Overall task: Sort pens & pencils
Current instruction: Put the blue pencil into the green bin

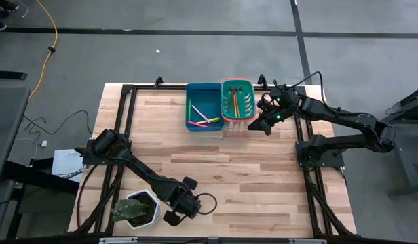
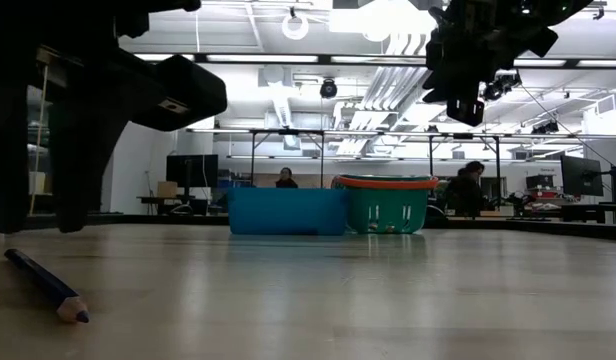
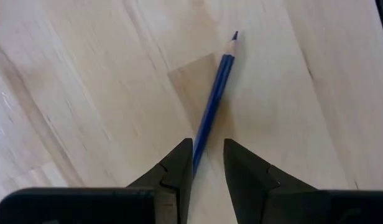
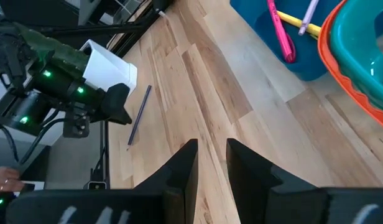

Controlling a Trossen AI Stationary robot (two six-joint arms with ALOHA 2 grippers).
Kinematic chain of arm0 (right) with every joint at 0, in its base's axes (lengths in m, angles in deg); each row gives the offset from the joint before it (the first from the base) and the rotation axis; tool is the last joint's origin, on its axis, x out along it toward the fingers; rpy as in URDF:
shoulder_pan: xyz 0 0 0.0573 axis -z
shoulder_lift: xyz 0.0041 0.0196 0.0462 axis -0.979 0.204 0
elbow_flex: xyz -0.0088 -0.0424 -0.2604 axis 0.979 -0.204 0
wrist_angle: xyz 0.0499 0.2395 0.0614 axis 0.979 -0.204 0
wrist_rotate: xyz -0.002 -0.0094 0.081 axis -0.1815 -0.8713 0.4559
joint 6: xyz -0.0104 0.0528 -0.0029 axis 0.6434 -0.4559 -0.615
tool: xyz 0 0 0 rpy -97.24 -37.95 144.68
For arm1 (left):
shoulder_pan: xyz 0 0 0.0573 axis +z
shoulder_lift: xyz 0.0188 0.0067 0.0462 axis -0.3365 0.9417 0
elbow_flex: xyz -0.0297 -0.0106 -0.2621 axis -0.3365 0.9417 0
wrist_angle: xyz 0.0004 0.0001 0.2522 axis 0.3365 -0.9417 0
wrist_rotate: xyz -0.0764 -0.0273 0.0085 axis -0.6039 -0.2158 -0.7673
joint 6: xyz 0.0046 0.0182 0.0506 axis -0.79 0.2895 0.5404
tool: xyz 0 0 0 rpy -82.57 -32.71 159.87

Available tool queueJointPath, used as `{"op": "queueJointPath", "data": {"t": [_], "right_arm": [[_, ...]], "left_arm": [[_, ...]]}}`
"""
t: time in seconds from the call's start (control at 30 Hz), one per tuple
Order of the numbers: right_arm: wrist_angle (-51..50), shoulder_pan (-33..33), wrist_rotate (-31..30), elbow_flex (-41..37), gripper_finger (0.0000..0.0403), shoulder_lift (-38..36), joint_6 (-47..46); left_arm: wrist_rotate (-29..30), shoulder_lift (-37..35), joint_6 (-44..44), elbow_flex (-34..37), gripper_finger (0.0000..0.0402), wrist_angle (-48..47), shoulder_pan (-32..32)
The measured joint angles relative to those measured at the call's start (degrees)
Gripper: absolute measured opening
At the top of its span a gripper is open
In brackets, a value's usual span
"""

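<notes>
While flat on the table, blue pencil (image 3: 215, 99) enters the left gripper's (image 3: 208, 163) parted fingers.

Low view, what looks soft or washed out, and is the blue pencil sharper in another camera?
In the low view the ceiling lights blow out to white, the left arm is a dark silhouette, and the blue pencil close to the lens looks soft. In the left wrist view the same pencil is crisp under even light, with faint shadow beside it.
</notes>
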Motion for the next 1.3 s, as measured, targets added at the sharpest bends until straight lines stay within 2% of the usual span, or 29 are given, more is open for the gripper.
{"op": "queueJointPath", "data": {"t": [0.57,1.3], "right_arm": [[-0.30,0.00,-0.66,0.00,0.0075,-0.04,-0.28],[-0.45,-0.02,-1.10,0.00,0.0075,-0.13,-0.47]], "left_arm": [[-1.39,3.97,1.66,-1.80,0.0078,3.17,-0.35],[-0.56,4.57,2.20,-2.32,0.0077,-0.97,-0.30]]}}
